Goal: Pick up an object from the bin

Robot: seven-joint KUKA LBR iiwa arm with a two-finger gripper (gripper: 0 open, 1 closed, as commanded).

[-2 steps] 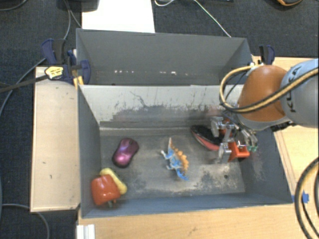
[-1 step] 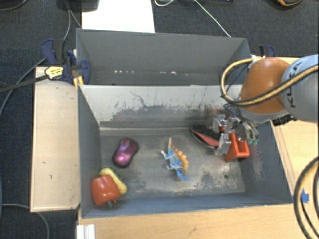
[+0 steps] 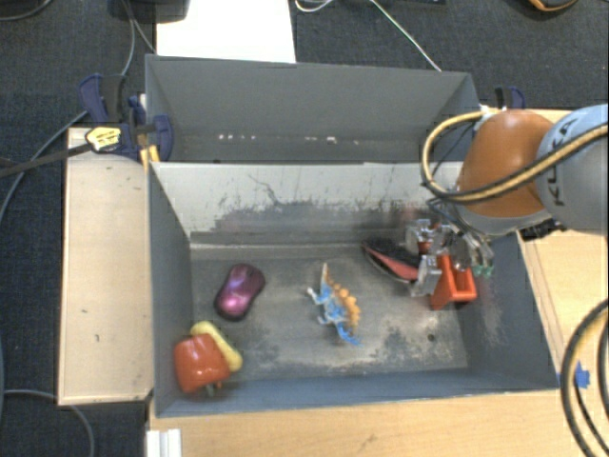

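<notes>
My gripper (image 3: pixel 430 260) is low at the right end of the bin, close to the back wall. A flat black and red thing (image 3: pixel 388 257) lies just to its left, touching or nearly touching it. An orange-red block (image 3: pixel 455 286) sits right against the gripper's lower side; whether it is held I cannot tell. A small blue and orange toy figure (image 3: pixel 336 311) lies in the middle of the floor, well left of the gripper.
A purple rounded thing (image 3: pixel 239 290) lies at the left. A red pepper-shaped toy (image 3: pixel 199 364) with a yellow piece (image 3: pixel 221 344) against it sits in the front left corner. The arm's orange cover and cables hang over the bin's right wall.
</notes>
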